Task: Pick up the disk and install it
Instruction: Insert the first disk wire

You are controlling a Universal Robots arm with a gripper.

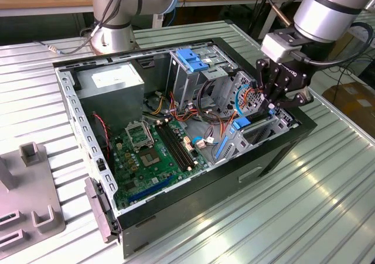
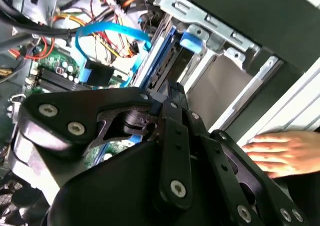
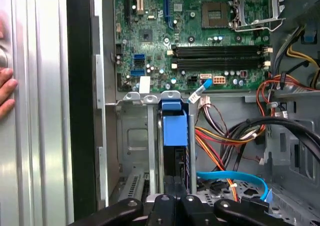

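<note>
Jaws shut by disk (image 3: 174,131), endwise in cage (image 3: 131,132)

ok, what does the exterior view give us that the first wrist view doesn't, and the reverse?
Exterior view adds: the arm's base behind the case, and a grey fixture on the table at the exterior view's left.
First wrist view adds: a hand at the table, outside the case wall.
Shared: the motherboard, the disk edge-on in its bay, and the claw right at that bay.
</note>
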